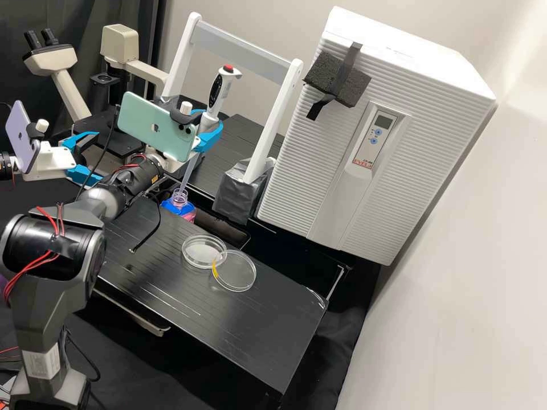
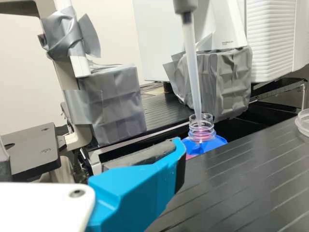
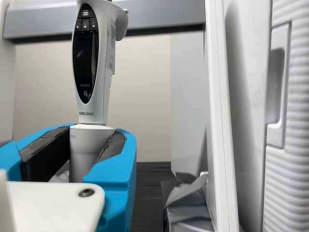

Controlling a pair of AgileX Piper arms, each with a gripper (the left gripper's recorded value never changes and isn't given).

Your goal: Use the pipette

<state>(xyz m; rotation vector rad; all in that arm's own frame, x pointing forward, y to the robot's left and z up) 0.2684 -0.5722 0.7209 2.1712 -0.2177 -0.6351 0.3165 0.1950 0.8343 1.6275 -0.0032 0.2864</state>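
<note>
At the left of the high view the left gripper (image 1: 85, 156) hangs over the bench (image 1: 256, 330), its blue fingers spread with nothing between them. To its right, the right gripper (image 1: 206, 134) pinches the pipette (image 1: 217, 90) upright by its lower barrel. The pipette's long tip is dipped into the mouth of a small bottle (image 1: 181, 204). Further right lie two Petri dishes (image 1: 203, 250), rims touching.

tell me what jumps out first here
The white pipette stands upright in the right hand, its long tip down in the mouth of a small bottle. Two clear petri dishes lie near it on the black bench, and a white ribbed cabinet looms at the right.
</note>
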